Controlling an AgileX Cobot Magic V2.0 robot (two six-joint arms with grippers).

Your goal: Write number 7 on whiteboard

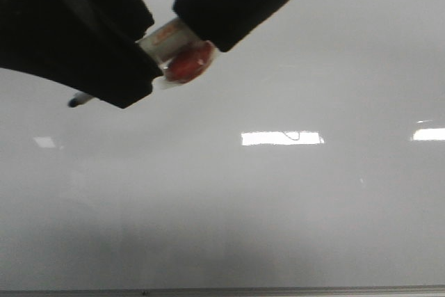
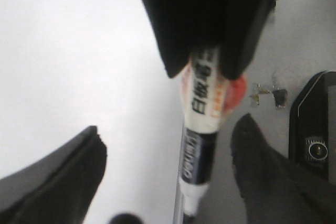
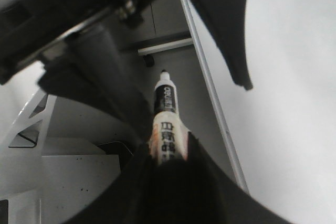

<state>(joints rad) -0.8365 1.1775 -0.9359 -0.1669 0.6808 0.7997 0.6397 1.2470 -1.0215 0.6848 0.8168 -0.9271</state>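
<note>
The whiteboard (image 1: 292, 213) fills the front view, glossy and pale grey. A white marker (image 1: 170, 38) with a red end (image 1: 189, 62) is held above it, its dark tip (image 1: 74, 102) poking out at the left. My right gripper (image 3: 168, 153) is shut on the marker's barrel (image 3: 167, 129). My left gripper (image 2: 170, 129) stands open around the marker's black-banded tip end (image 2: 198, 150), its fingers (image 2: 58, 182) apart from it. The number 7 is out of view; only a short thin dark stroke (image 1: 293, 134) shows at a glare patch.
Bright rectangular glare patches (image 1: 281, 138) lie on the board. A thin metal edge strip (image 1: 222, 290) runs along its near side. Beyond the board's edge (image 3: 210, 87) the wrist views show grey floor, a black device (image 2: 315, 129) and a white frame (image 3: 31, 119).
</note>
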